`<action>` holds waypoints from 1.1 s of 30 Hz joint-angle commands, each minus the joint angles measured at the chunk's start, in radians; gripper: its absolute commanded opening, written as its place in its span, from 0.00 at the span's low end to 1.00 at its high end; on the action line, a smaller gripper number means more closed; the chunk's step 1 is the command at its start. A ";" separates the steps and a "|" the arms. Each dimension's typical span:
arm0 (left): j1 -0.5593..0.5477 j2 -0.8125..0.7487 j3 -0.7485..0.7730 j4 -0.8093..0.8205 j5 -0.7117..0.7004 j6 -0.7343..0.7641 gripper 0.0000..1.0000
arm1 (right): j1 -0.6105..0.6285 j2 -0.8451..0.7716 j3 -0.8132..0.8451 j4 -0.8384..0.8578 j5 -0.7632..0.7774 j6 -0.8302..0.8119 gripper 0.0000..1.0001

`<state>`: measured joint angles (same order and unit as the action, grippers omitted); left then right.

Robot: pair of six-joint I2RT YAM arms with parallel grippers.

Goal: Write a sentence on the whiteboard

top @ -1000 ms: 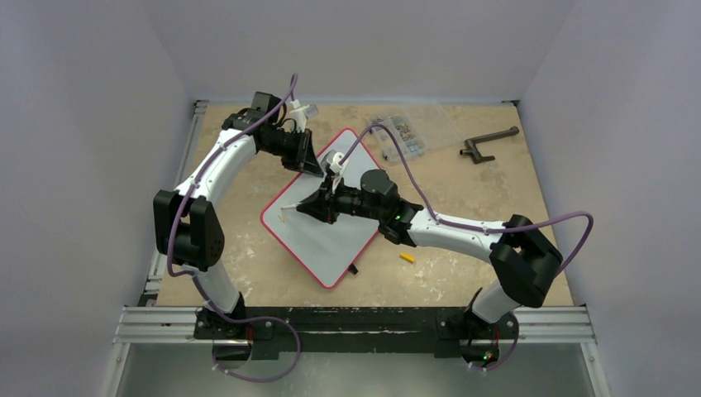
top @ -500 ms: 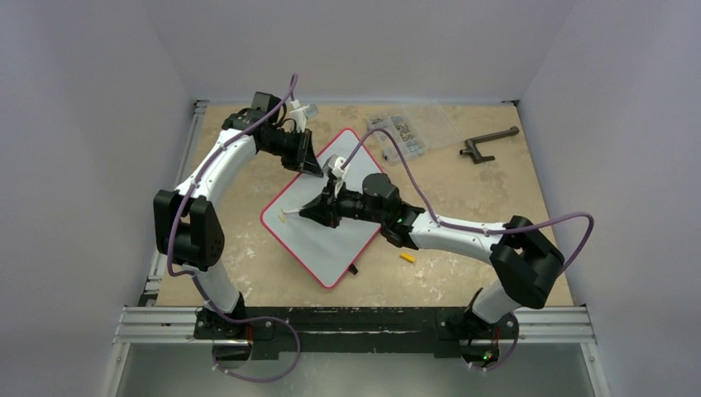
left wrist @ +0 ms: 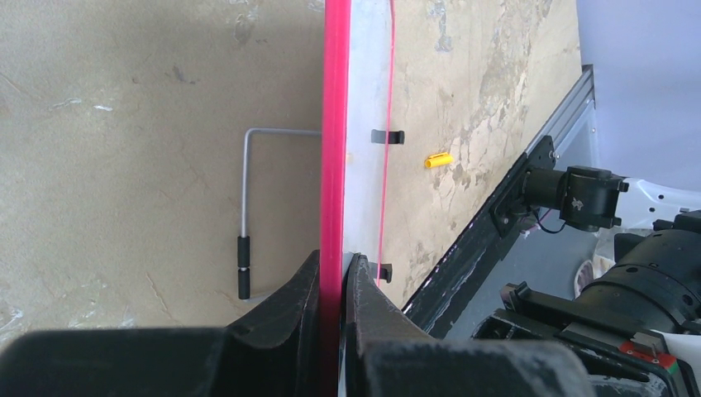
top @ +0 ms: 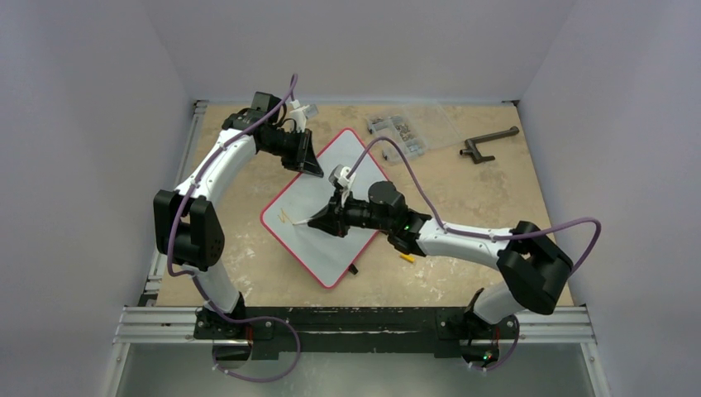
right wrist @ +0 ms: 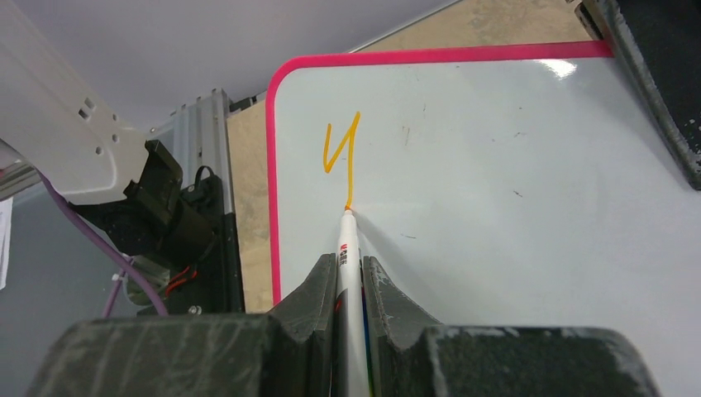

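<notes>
Tan scuffed tabletop (top: pixel 248 265), hemmed by pale walls. Upper left of the overhead view: pinched narrow on its red rim by the left gripper (top: pixel 316 170), the whiteboard (top: pixel 331 248), set diamond-wise across the centre. Marked near its left corner with the sentence (right wrist: pixel 343 153), so far one orange y-like stroke. Touched at the stroke's tail by a white marker (right wrist: pixel 350 248), clamped tight in the right gripper (top: pixel 318 223). Farther right, off the board: a yellow cap (top: pixel 406 257).

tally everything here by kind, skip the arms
whiteboard: 1
marker: 1
yellow cap: 1
clear parts box: 1
dark crank handle: 1
total: 5
</notes>
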<state>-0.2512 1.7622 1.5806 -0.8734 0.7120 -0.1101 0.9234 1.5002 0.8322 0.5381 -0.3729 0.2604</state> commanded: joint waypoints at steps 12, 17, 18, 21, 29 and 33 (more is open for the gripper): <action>-0.017 0.028 0.013 -0.021 -0.258 0.034 0.00 | 0.037 0.004 0.000 -0.069 0.012 -0.017 0.00; -0.016 0.026 0.013 -0.021 -0.261 0.033 0.00 | 0.043 0.025 0.042 -0.065 0.000 -0.010 0.00; -0.017 0.026 0.013 -0.022 -0.262 0.034 0.00 | 0.043 0.029 0.049 -0.062 -0.004 -0.007 0.00; -0.017 0.028 0.014 -0.023 -0.264 0.034 0.00 | 0.045 0.037 0.078 -0.062 -0.012 0.002 0.00; -0.017 0.022 0.015 -0.023 -0.266 0.034 0.00 | 0.045 -0.032 0.136 -0.060 -0.049 0.025 0.00; -0.017 0.021 0.015 -0.021 -0.271 0.031 0.00 | 0.044 -0.099 0.148 -0.062 -0.035 0.023 0.00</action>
<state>-0.2562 1.7634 1.5879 -0.8810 0.7002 -0.1398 0.9642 1.4956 0.9218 0.4629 -0.4107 0.2764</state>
